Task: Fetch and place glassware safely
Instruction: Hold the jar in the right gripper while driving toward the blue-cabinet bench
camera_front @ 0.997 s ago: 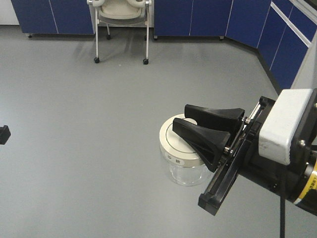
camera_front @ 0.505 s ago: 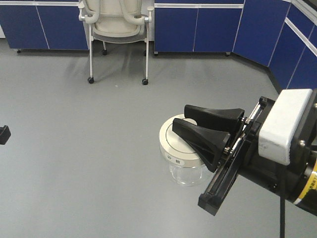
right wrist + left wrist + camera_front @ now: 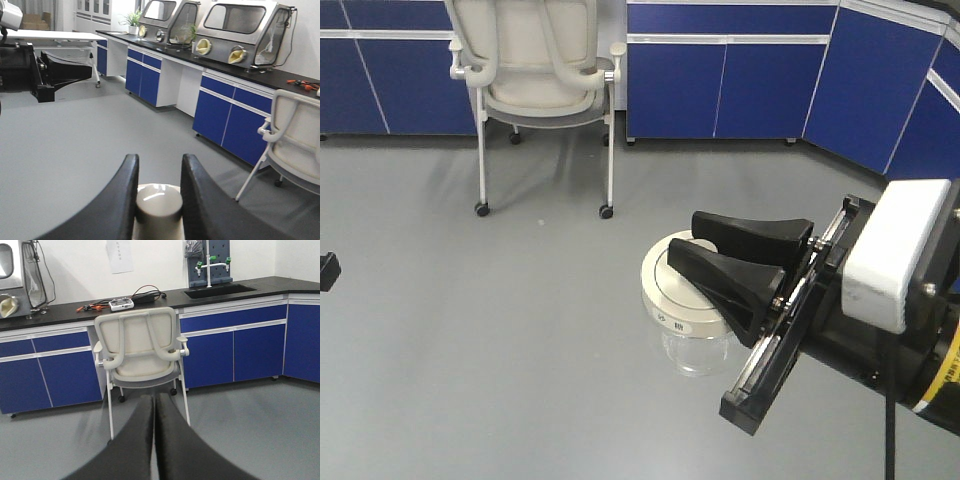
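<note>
A smooth grey floor (image 3: 500, 330) runs to a row of deep blue base cabinets (image 3: 720, 85). They carry a black countertop (image 3: 55, 314) under a plain white wall (image 3: 70, 265). A cream-white office chair on castors (image 3: 535, 60) stands before the cabinets. A sunken sink (image 3: 220, 289) sits further right along the counter. The small clutter (image 3: 120, 302) behind the chair may be cables and tools. Steel glove boxes with round ports (image 3: 235, 30) line another counter, a green potted plant (image 3: 132, 19) beyond them.

Right hand (image 3: 684, 238) clamped; left hand (image 3: 154, 401) seemingly closed.
</note>
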Tool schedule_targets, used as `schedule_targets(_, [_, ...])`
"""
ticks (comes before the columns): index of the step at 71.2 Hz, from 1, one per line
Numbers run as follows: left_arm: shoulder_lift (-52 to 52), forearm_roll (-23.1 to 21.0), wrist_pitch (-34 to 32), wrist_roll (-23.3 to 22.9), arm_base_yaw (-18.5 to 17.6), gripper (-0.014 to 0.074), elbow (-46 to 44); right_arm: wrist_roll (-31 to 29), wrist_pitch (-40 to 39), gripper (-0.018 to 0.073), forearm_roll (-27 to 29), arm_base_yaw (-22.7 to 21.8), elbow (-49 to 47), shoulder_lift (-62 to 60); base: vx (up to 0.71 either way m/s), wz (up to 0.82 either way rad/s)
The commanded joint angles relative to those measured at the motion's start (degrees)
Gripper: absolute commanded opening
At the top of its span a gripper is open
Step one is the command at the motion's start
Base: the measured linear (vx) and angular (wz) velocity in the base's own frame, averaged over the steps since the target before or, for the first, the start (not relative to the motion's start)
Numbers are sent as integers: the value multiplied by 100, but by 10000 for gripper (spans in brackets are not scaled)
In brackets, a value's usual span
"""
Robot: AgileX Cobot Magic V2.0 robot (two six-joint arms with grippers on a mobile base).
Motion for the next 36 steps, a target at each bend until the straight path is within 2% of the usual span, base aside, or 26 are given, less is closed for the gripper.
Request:
schedule_targets(1, [-52, -36, -387, -16, -36, -7, -137, -16, -440, -3, 144, 11, -173, -93, 56, -7])
schedule_targets(36, [-52, -36, -387, -16, -36, -7, -137, -16, -440, -3, 144, 11, -173, -93, 50, -2])
